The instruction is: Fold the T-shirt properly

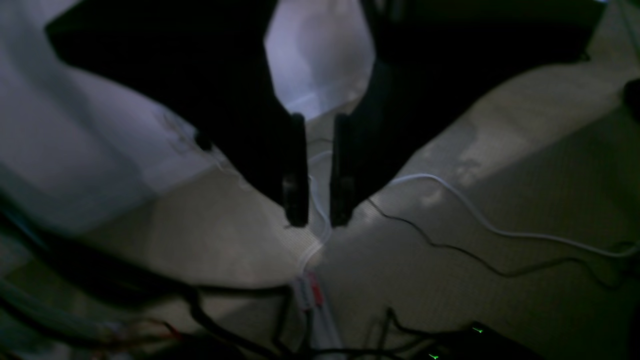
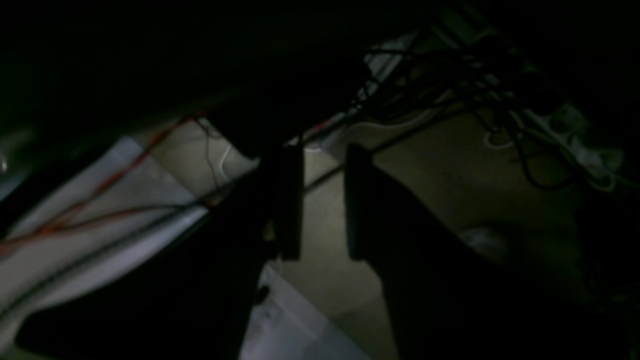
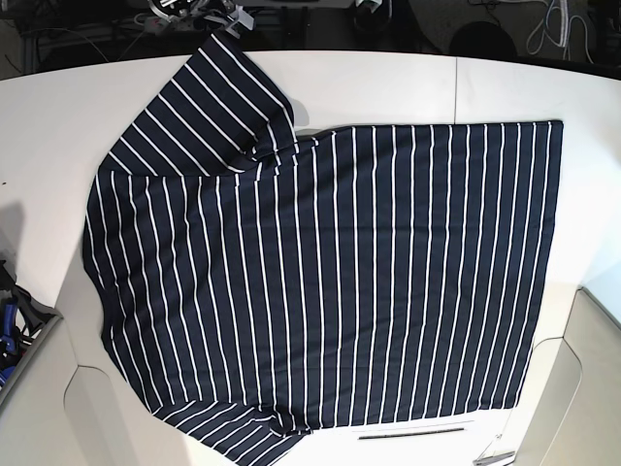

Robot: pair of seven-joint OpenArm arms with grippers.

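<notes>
The T-shirt (image 3: 330, 272), dark navy with thin white stripes, lies spread flat over most of the white table (image 3: 58, 107). One short sleeve (image 3: 209, 107) reaches toward the far left corner, with a crease where it meets the body. Neither gripper shows in the base view. In the left wrist view my left gripper (image 1: 319, 220) hangs over the floor beside the table, its jaws a narrow gap apart with nothing between them. In the dark right wrist view my right gripper (image 2: 324, 255) stands a little wider, also with nothing in it. Both wrist views miss the shirt.
White and black cables (image 1: 500, 232) trail over the beige floor below the left gripper. A tangle of wires and a power strip (image 2: 575, 145) lies beyond the right gripper. Dark and blue gear (image 3: 12, 325) sits at the table's left edge, and clutter (image 3: 194, 15) lines the far side.
</notes>
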